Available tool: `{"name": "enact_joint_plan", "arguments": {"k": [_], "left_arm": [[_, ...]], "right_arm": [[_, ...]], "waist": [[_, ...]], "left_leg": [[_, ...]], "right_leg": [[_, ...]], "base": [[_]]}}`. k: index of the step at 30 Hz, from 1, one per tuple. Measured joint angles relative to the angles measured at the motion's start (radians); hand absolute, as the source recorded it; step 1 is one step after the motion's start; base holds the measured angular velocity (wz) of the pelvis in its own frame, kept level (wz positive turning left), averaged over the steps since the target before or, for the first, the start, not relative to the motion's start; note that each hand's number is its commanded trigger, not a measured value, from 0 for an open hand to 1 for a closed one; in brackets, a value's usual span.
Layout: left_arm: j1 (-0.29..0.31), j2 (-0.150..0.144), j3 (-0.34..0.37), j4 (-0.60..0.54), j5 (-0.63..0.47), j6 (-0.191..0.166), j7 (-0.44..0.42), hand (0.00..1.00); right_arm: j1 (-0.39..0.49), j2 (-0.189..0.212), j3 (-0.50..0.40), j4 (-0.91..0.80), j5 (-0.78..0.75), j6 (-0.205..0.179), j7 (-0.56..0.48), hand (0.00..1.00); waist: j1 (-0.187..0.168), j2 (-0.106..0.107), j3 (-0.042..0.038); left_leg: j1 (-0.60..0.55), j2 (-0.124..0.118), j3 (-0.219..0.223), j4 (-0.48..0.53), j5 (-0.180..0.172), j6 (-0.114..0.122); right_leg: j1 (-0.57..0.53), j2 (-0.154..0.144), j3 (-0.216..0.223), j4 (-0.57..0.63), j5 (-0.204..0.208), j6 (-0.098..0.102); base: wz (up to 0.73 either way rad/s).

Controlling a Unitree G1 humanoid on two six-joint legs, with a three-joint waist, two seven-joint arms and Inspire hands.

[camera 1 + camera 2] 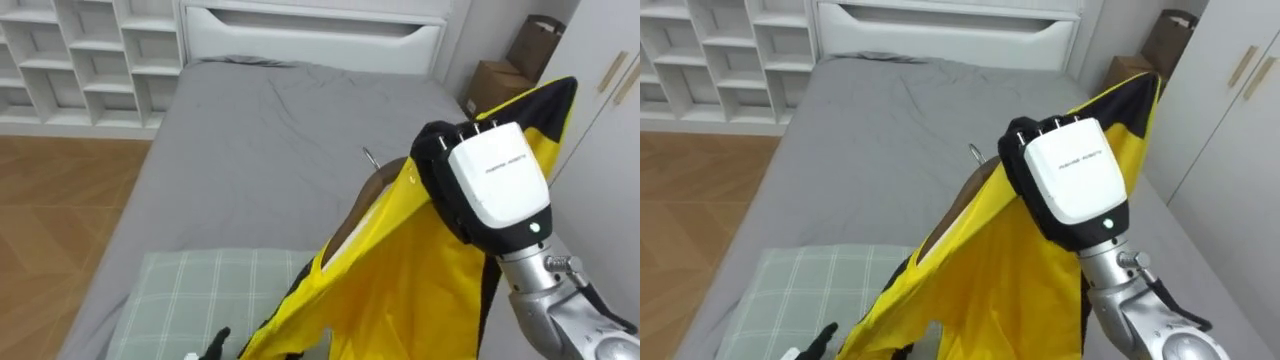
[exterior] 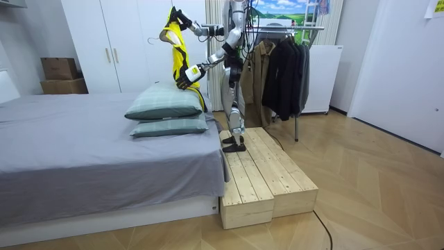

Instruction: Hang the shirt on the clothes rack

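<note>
A yellow and black garment [image 1: 420, 270] hangs on a wooden hanger [image 1: 365, 200] whose metal hook [image 1: 370, 158] points up over the bed. My right hand [image 1: 490, 175] is raised with its back toward me, shut on the top of the garment at the hanger. In the room view that hand [image 2: 177, 15] holds the garment [image 2: 173, 48] high above the pillows. My left hand [image 1: 213, 346] sits low at the garment's lower edge, partly under the cloth; in the room view it [image 2: 187, 75] is at the garment's middle. I stand on a wooden platform [image 2: 267, 173] facing the bed.
A grey bed [image 1: 260, 130] lies ahead with a green checked pillow [image 1: 200, 290] close below. White shelves [image 1: 80, 60] stand at the left, cardboard boxes [image 1: 497, 82] and wardrobe doors at the right. A rack of dark coats [image 2: 284, 62] stands behind me.
</note>
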Motion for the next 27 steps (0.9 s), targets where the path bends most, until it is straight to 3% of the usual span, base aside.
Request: {"name": "enact_joint_plan", "arguments": {"k": [3, 8, 12, 16, 27], "left_arm": [[0.026, 0.0, 0.051, 0.005, -0.004, -0.022, 0.004, 0.0], [0.044, 0.001, 0.067, 0.047, -0.034, -0.04, 0.031, 0.0], [0.047, -0.002, 0.138, 0.104, -0.054, -0.056, 0.057, 0.0], [0.047, -0.004, 0.216, 0.143, -0.104, -0.055, 0.069, 0.0], [0.016, -0.012, 0.257, 0.232, -0.132, -0.055, 0.043, 0.0]], "right_arm": [[0.0, 0.0, 0.0, -0.008, -0.02, -0.018, 0.0, 1.0], [0.004, 0.0, 0.0, -0.01, -0.066, -0.056, 0.0, 1.0], [0.005, 0.001, 0.0, -0.029, -0.12, -0.084, 0.0, 1.0], [0.005, 0.001, -0.017, -0.03, -0.124, -0.084, 0.0, 1.0], [0.066, 0.0, -0.034, -0.12, -0.151, -0.084, 0.0, 1.0]], "waist": [[0.004, -0.002, -0.002], [0.01, -0.002, -0.0024], [-0.002, -0.004, -0.0041], [-0.004, -0.005, -0.0051], [-0.008, -0.015, -0.0124]], "left_leg": [[0.005, 0.0, -0.001, 0.001, 0.0, 0.0], [0.035, 0.0, 0.0, -0.008, 0.0, 0.0], [0.04, 0.0, 0.0, -0.009, 0.0, 0.0], [0.042, 0.001, 0.004, -0.013, 0.0, 0.0], [0.039, 0.0, 0.007, -0.015, 0.0, 0.0]], "right_leg": [[0.007, 0.0, -0.001, -0.002, 0.0, 0.0], [0.031, 0.001, 0.0, -0.002, 0.0, 0.0], [0.031, -0.001, 0.0, -0.001, 0.0, 0.0], [0.026, 0.0, 0.002, 0.003, 0.0, 0.0], [0.03, 0.001, 0.0, 0.0, 0.0, 0.0]], "base": [[0.0], [0.0], [0.0], [-0.02], [-0.01]]}}
